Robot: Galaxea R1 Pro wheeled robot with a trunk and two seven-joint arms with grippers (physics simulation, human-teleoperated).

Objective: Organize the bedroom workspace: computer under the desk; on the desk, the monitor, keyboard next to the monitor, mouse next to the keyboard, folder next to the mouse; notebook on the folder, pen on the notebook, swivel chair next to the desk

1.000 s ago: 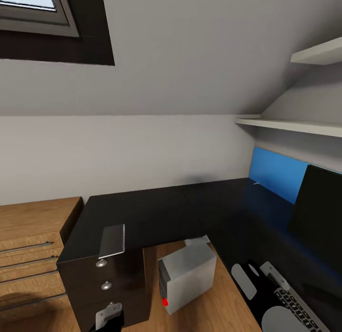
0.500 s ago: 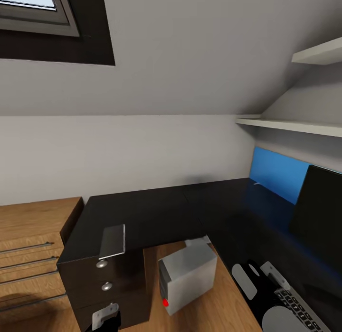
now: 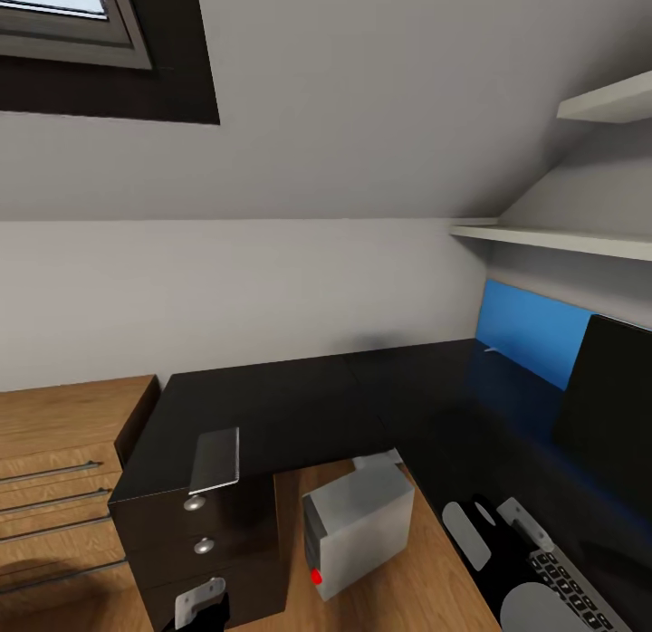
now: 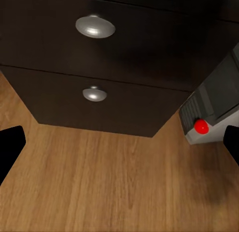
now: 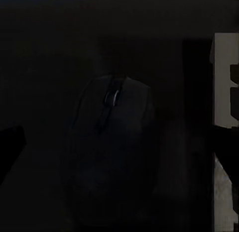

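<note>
R wrist view: dim mouse (image 5: 109, 152) betw spread gripper (image 5: 119, 142) tips; L gripper (image 4: 119, 147) also spread.

Worktop (image 3: 299, 406): monitor (image 3: 611, 415) at right, keyboard (image 3: 575, 582) before it. Computer (image 3: 358, 523) on floor beneath, right of drawer unit (image 3: 204, 541).

Your monitor (image 3: 608, 406) runs off the head view's right edge, the keyboard off its bottom edge. The mouse (image 5: 110, 152) is nearly lost in shadow.

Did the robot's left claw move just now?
Yes. The left claw edged slightly left by the black desk's drawers.
</note>
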